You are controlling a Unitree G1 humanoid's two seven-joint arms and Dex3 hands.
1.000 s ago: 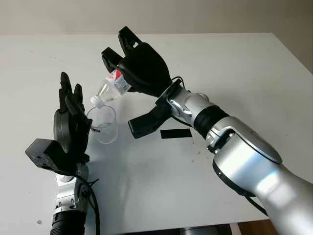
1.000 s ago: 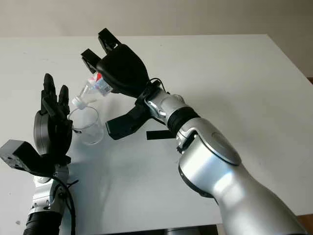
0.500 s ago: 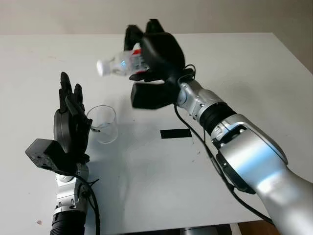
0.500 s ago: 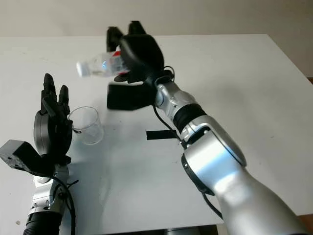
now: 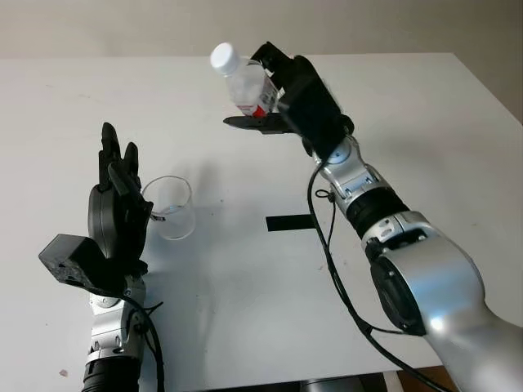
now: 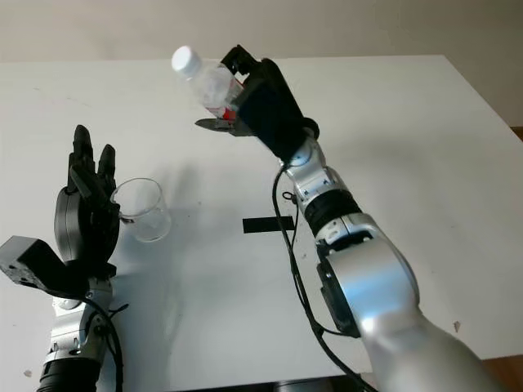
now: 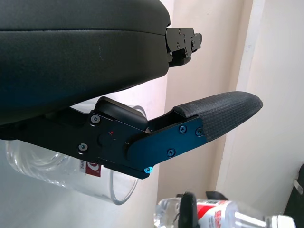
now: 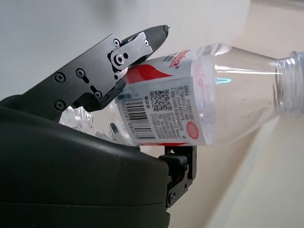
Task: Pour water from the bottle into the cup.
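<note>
Our right hand (image 5: 282, 102) grips the bottle (image 5: 245, 82) upright; our open left hand (image 5: 118, 212) flanks the cup (image 5: 172, 208). A loose grip could drop it.

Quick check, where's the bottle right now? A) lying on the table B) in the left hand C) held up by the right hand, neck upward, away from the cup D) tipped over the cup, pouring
C: the right hand grips the bottle neck-up, well apart from the cup, beside which the left hand is open.
</note>
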